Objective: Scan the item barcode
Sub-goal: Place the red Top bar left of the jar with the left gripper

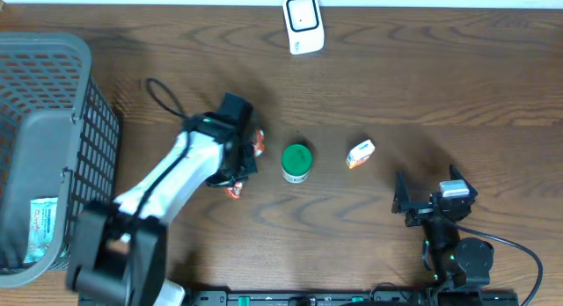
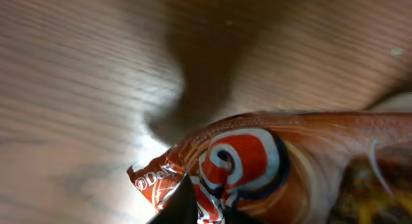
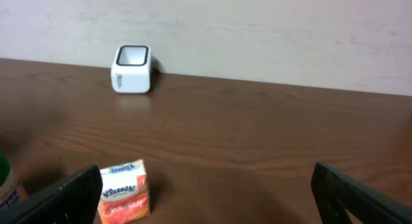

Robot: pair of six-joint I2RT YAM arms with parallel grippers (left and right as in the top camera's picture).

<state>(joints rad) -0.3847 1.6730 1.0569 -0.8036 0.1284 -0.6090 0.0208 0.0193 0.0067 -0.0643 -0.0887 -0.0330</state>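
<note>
Snack packet (image 2: 257, 159): closest to us, a glossy orange-red wrapper with a red-and-white swirl fills the lower right of the left wrist view. From overhead we place it left of centre on the worktop (image 1: 422, 86), just beside the tub.
Left pincer (image 1: 239, 170): together on the snack packet, with one dark fingertip (image 2: 183, 203) against the wrapper's crimped end. We cannot tell whether the packet is clear of the wood.
Right pincer (image 3: 206, 192): fingers wide apart with nothing between them, well above the near right of the worktop.
Scanner (image 1: 303, 25): white with a dark window, standing at the far edge, well apart from the packet.
Green-lidded tub (image 1: 296, 162): upright near the middle, between the packet and the tissue pack.
Tissue pack (image 1: 361, 153): small and orange and white, lying right of the tub, ahead of the right pincer.
Basket (image 1: 53, 69): grey mesh at the far left; we see a pale packet (image 1: 40, 231) inside it.
</note>
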